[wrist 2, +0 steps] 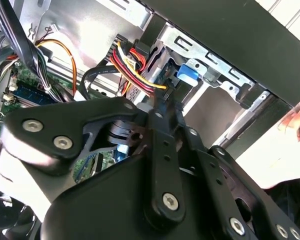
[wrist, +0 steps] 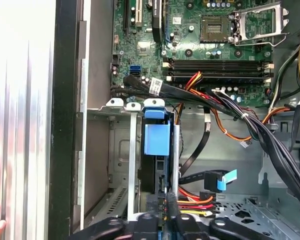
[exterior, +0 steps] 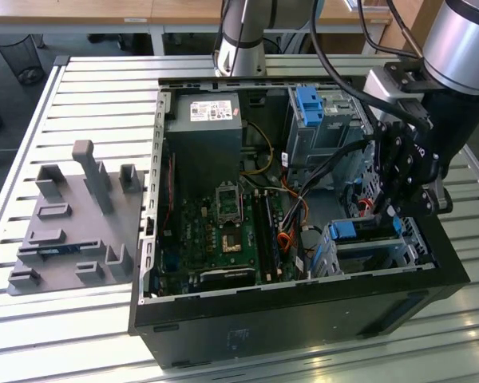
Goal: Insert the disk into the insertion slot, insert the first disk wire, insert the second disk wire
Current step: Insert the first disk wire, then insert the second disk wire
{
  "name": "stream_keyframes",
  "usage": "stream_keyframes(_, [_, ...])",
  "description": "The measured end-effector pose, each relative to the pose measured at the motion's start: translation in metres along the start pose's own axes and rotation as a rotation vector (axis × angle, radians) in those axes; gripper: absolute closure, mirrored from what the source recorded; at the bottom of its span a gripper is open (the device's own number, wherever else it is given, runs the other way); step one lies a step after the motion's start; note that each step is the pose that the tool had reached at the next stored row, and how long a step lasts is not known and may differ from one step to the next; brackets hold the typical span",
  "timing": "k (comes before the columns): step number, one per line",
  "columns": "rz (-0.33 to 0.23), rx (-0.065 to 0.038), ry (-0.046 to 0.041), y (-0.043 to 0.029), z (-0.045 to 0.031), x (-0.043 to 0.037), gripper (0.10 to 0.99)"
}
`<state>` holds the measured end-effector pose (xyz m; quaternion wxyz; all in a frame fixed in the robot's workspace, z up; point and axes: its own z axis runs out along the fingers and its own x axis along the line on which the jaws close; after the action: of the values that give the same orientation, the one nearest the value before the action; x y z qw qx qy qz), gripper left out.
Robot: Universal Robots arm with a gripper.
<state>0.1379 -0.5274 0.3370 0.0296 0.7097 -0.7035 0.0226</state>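
Observation:
The disk (wrist: 156,135), framed by its bright blue carrier, sits inside the insertion slot (wrist: 121,150), a low silver cage at the near right corner of the open computer case. The exterior view shows the disk (exterior: 353,230) in the insertion slot (exterior: 387,255) with my gripper (exterior: 381,214) directly above its rear end. In both wrist views my gripper (wrist: 168,212) (wrist 2: 162,97) is shut on the connector of a red, yellow and black disk wire (wrist: 196,201) (wrist 2: 135,67), held at the disk's end. A black disk wire with a light blue tab (wrist: 224,180) lies loose beside it.
The motherboard (exterior: 223,231), power supply (exterior: 203,128) and a taller bay with a blue latch (exterior: 310,108) crowd the case. Cable bundles (wrist: 240,115) cross near the cage. A grey fixture (exterior: 72,231) stands at the exterior view's left. A person's hand (wrist 2: 297,120) is outside the case wall.

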Motion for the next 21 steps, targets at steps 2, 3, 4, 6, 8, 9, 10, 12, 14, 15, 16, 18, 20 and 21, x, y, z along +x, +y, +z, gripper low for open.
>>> stream_keyframes(2, [0.000, 0.000, 0.0000, 0.0000, -0.0008, 0.0000, 0.925])
stream_keyframes(3, [0.000, 0.000, -0.0001, 0.0000, -0.0008, 0.0000, 0.980])
stream_keyframes(4, [0.000, 0.000, 0.0000, 0.0000, -0.0009, 0.0000, 0.980])
stream_keyframes(6, [0.000, 0.000, 0.0003, 0.0000, -0.0012, 0.0000, 0.980])
stream_keyframes(8, [0.000, 0.000, 0.0003, 0.0000, -0.0013, 0.0001, 0.980])
stream_keyframes(9, [0.000, 0.000, 0.0004, 0.0000, -0.0014, 0.0001, 0.980])
stream_keyframes(10, [0.000, 0.000, 0.0004, 0.0000, -0.0014, 0.0001, 0.980])
stream_keyframes(12, [0.000, 0.000, 0.0004, 0.0000, -0.0014, 0.0001, 0.980])
stream_keyframes(14, [0.000, 0.000, 0.0007, 0.0009, -0.0015, 0.0000, 0.980])
stream_keyframes(15, [0.000, 0.000, 0.0008, 0.0021, -0.0015, 0.0000, 0.980])
stream_keyframes(16, [0.000, 0.000, 0.0005, 0.0033, -0.0014, 0.0000, 0.980])
stream_keyframes(18, [0.000, 0.000, 0.0005, 0.0058, -0.0014, 0.0000, 0.980])
stream_keyframes(20, [0.000, 0.000, 0.0004, 0.0077, -0.0013, 0.0000, 0.980])
stream_keyframes(21, [0.000, 0.000, 0.0004, 0.0083, -0.0013, 0.0000, 0.980])
